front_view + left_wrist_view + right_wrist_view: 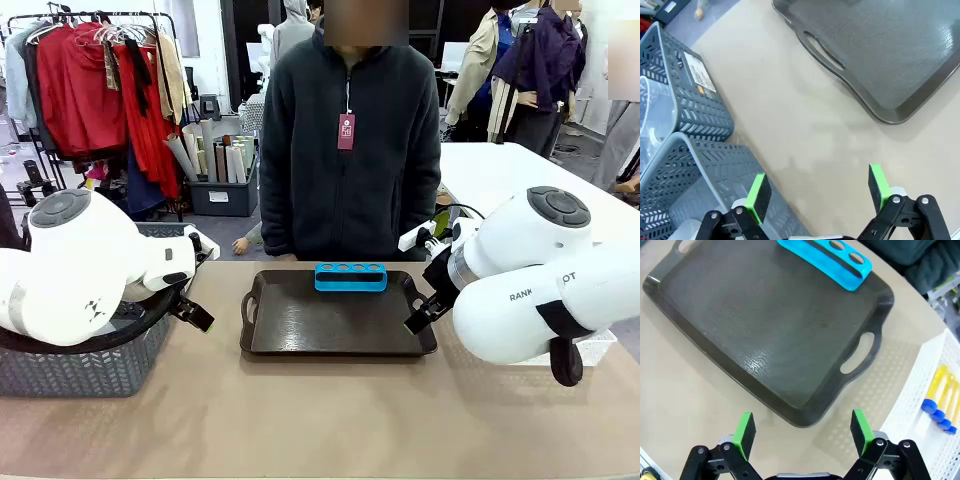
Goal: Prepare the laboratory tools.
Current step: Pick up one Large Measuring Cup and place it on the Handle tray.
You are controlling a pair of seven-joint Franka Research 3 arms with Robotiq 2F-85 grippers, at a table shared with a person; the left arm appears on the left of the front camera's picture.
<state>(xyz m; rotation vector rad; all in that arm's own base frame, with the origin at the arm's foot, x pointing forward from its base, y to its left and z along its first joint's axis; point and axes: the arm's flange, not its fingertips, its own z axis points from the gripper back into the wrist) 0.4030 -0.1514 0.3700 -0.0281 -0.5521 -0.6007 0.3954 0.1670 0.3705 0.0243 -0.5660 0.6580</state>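
We find the left gripper (818,194) with its jaws spread wide and nothing between the green pads (758,196). It hangs over bare table (805,125) at the edge of a grey slatted basket (700,167). A second grey basket (695,107) stands just beyond the first, and something clear lies inside it (we cannot tell what it is).

The right gripper (802,432) is likewise apart and empty. It hangs over the table just off a corner of the dark handled tray (770,335), near one handle cut-out.

The tray lies at mid-table in front of the person (350,150), who stands at the far side. A blue tube rack (827,256) sits on the tray along its far edge, its round holes facing up.

The amber tubes with blue caps (938,385) lie side by side in a white perforated basket (917,390). This basket rests on the table just beside the tray's handle on the robot's right. The tubes touch neither the tray nor the rack, and they are well apart from the left gripper.
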